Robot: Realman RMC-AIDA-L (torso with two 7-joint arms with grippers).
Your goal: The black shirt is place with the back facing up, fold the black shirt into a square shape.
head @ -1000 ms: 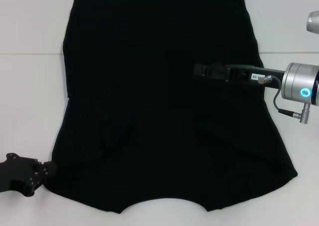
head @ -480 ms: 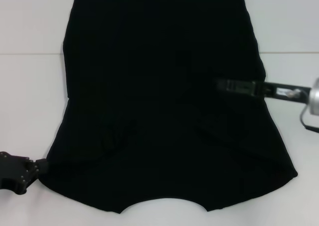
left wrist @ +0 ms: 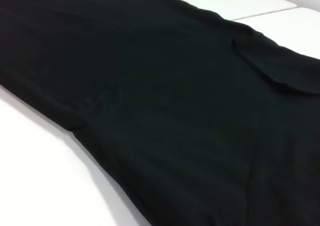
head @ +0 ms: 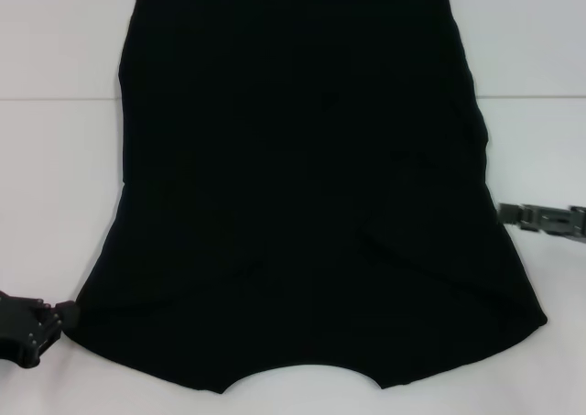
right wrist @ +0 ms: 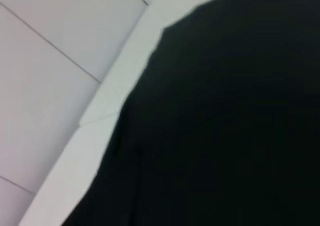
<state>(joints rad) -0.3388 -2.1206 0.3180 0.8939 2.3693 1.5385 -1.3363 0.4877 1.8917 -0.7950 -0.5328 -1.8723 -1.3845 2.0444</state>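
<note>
Fingers on the left gripper [head: 57,316] sit right at the black shirt's [head: 302,195] near-left corner, closed, likely on the cloth. Shirt lies flat on the white bench [head: 55,158], sleeves tucked in. Right gripper [head: 509,215] is off its edge, unclear if it's open or closed. Next up, probably grabbing another corner for the lengthwise fold.

Bright even light; blurred right wrist view

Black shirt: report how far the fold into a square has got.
Done: the black shirt lies flat on the white table, both sleeves apparently folded in over the body. In hand: likely a bit of the shirt; the left pincer sits at the shirt's near left corner, the right pincer just off its right edge. Left: folding the long body into a square.
</note>
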